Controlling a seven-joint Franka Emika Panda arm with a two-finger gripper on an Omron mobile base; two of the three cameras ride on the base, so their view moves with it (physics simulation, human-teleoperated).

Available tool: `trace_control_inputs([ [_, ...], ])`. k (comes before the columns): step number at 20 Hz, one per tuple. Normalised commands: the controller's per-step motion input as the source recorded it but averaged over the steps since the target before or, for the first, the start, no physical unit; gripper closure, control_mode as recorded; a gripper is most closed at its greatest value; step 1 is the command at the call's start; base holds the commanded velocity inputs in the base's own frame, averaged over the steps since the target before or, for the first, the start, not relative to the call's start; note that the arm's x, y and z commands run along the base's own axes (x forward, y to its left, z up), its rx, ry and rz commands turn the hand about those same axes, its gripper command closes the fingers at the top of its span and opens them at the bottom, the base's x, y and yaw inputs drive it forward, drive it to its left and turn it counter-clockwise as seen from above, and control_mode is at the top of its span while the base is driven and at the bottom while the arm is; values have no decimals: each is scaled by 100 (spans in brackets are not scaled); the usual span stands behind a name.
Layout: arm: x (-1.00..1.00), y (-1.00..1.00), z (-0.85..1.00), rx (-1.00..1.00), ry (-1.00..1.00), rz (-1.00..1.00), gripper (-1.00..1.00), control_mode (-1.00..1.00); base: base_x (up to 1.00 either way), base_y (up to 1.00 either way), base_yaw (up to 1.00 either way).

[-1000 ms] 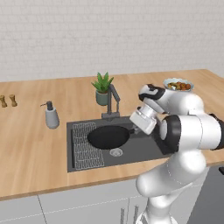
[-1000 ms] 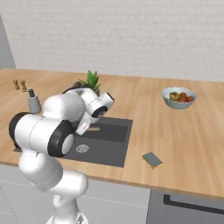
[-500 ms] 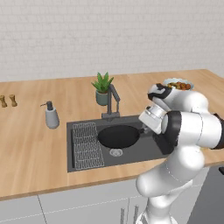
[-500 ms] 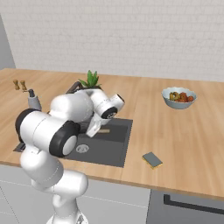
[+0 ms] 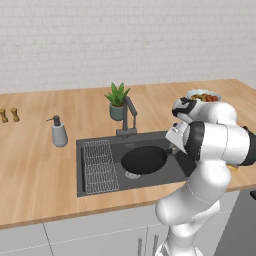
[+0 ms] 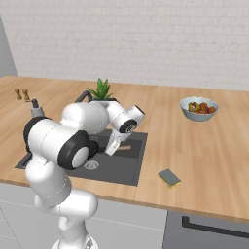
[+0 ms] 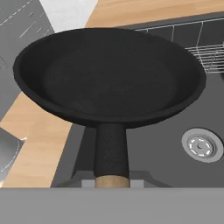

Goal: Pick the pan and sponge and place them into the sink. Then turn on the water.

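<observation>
The black pan [image 7: 109, 72] tilts over the dark sink [image 7: 175, 170], its dark neck and wooden handle [image 7: 111, 181] running back into my hand. From the left base view the pan [image 5: 144, 160] sits over the middle of the sink [image 5: 85, 170], to the right of the wire rack [image 5: 99, 166]. My gripper [image 6: 113, 145] is shut on the pan's handle [image 6: 125, 147] at the basin's right side. The sponge [image 6: 169, 177] lies flat on the counter to the right of the sink. The angular faucet [image 5: 128, 116] stands behind the basin with no water running.
A potted plant [image 5: 117, 100] stands behind the faucet and a soap dispenser [image 5: 59, 133] sits left of the sink. A fruit bowl [image 6: 198, 108] is on the right counter. Two small shakers [image 5: 9, 115] stand far left. The drain [image 7: 200, 145] shows under the pan's edge.
My arm has swung right and carried the pan from beside the rack toward the middle of the basin, a little lower. The sponge has not moved.
</observation>
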Motion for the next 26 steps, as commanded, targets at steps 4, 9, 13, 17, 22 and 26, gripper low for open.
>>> trace_control_inputs([
  [4, 15, -13, -34, -6, 0, 0, 100, -100, 0, 0, 0],
  [9, 24, -2, -42, -6, 0, 0, 100, -100, 0, 0, 0],
  [13, 31, -8, -30, -1, 0, 0, 100, -100, 0, 0, 0],
  [17, 46, -2, -21, 0, 0, 0, 100, -100, 0, 0, 0],
  [22, 37, 3, -29, 0, 0, 0, 100, -100, 0, 0, 0],
  [26, 26, 9, -32, 0, 0, 0, 100, -100, 0, 0, 0],
])
